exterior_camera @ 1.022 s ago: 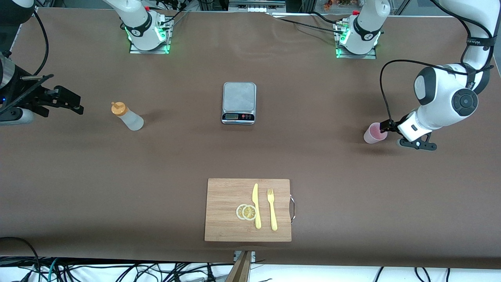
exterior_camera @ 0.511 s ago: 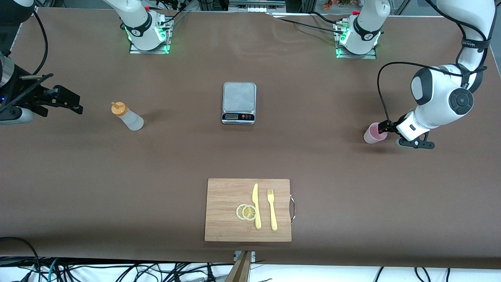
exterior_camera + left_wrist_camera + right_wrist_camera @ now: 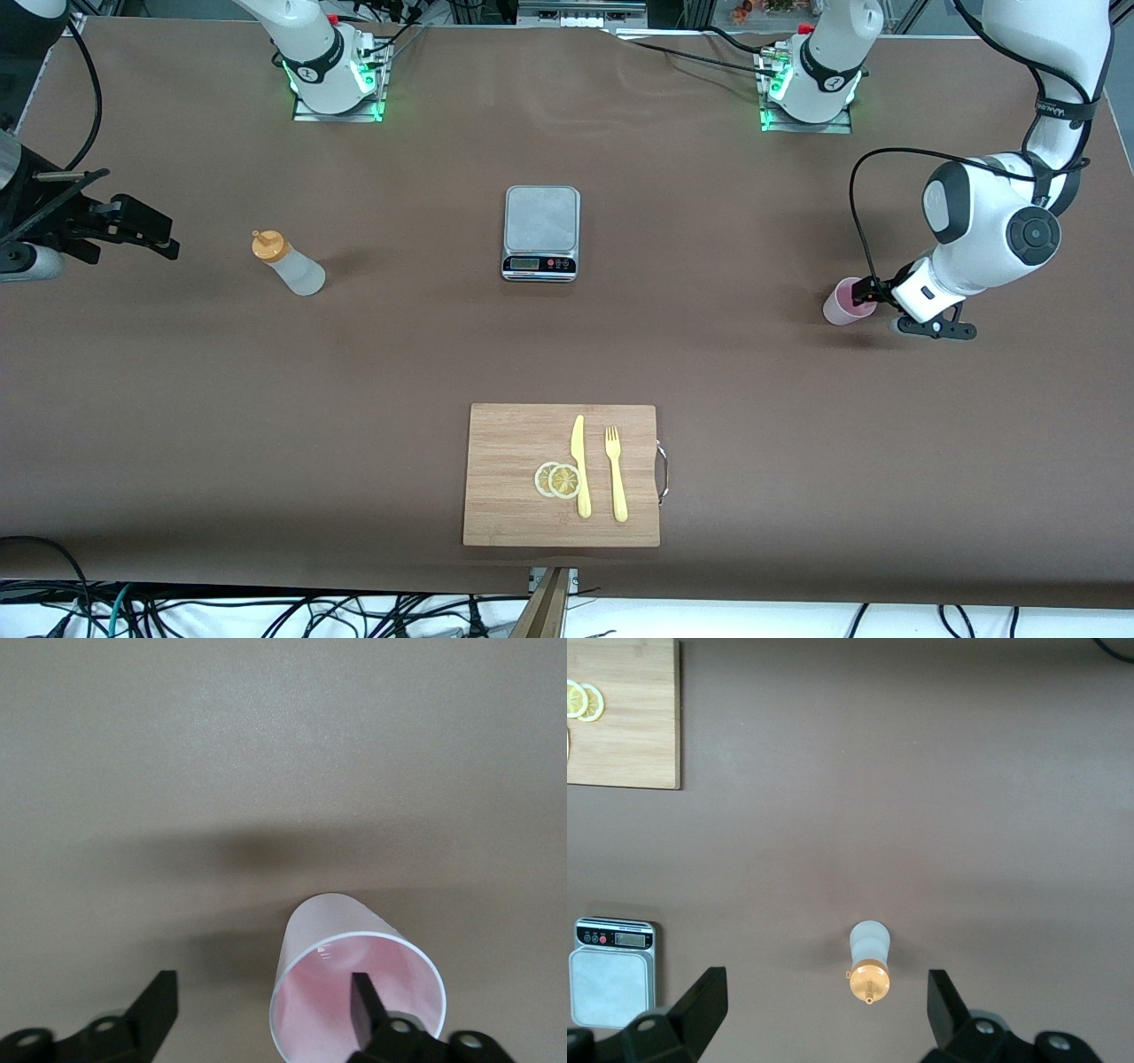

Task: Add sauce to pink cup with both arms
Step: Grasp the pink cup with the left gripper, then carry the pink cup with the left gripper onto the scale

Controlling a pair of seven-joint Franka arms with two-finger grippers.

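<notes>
Sitting at the right-middle of the front view, the pink cup (image 3: 848, 301) stands upright on the brown table (image 3: 567, 354), toward the left arm's end. The left gripper (image 3: 873, 297) is right down at it, and the left wrist view shows how: one finger (image 3: 365, 1001) is dipped inside the cup (image 3: 354, 992) against its wall, the other (image 3: 155, 1005) stands well outside with bare table between, so the jaws are spread wide and straddle the rim without pinching it. Over at the left-middle of the front view, the sauce bottle (image 3: 289, 263) stands upright with its orange cap on top, toward the right arm's end. The right gripper (image 3: 146, 229) hangs at the left edge of that frame, apart from the bottle, jaws fully spread and holding nothing; its wrist view has the bottle (image 3: 869, 968) between the two fingertips but farther off. Kitchen scale (image 3: 541, 232) sits at center, and lower center is a cutting board (image 3: 496, 443) with lemon slices (image 3: 558, 479), a yellow knife (image 3: 580, 465) and fork (image 3: 615, 472) on it.
</notes>
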